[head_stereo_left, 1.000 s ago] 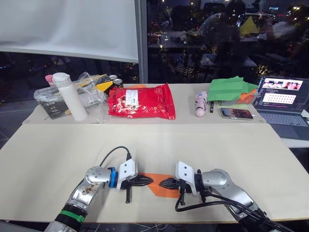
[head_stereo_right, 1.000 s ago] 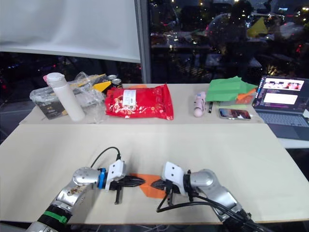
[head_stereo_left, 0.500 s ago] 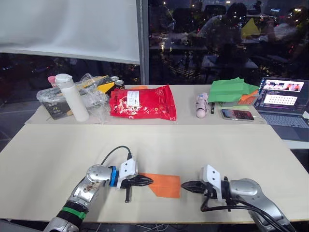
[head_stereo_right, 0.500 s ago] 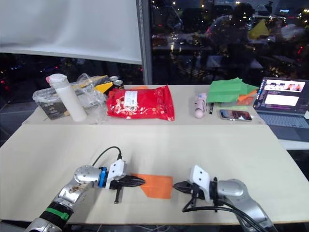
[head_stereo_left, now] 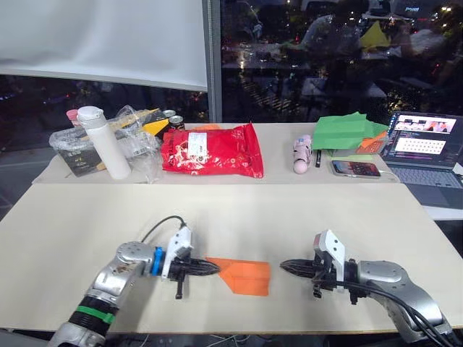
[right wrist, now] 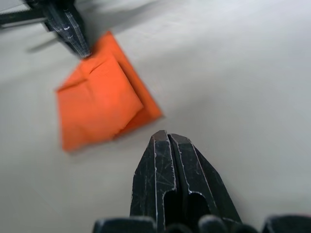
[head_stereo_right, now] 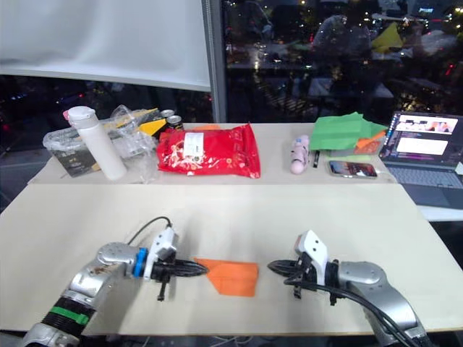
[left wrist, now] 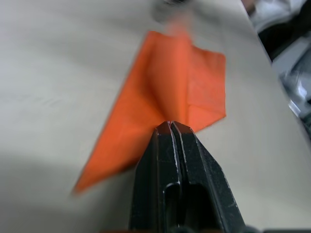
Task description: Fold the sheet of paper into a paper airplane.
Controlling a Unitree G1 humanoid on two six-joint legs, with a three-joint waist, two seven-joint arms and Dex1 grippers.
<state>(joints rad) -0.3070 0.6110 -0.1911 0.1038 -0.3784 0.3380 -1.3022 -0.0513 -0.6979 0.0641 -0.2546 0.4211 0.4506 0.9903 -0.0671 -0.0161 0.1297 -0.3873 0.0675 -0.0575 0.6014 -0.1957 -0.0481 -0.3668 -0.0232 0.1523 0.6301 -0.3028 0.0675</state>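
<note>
The plane (head_stereo_left: 242, 275) lies on the pale table (head_stereo_left: 304, 217) in front of me, near its front edge and between my two arms. It is orange paper folded into a small shape with a point toward my left and a squared tail toward my right. I can see layered flaps and a crease along its length, so most of the folding looks done. As I judge it, what may remain is raising or spreading the wings, though a folded flap stands up along its middle.

My left jaws (head_stereo_left: 210, 267) are pressed together, with their tip touching the plane's pointed end. From my left wrist view I cannot tell whether they pinch a layer of paper or only rest against it. My right jaws (head_stereo_left: 286, 265) are also closed and empty, resting low over the table, just beside the tail but clear of it.

The table around the plane is bare. A second table behind it carries a white bottle (head_stereo_left: 105, 144), clear plastic bags (head_stereo_left: 137, 148), a red snack bag (head_stereo_left: 211, 151), a small pink object (head_stereo_left: 300, 155), folded green paper (head_stereo_left: 346, 134), a phone (head_stereo_left: 354, 169) and an open laptop (head_stereo_left: 428, 152). Beyond are a white blind and a dark window showing night lights and reflections.
</note>
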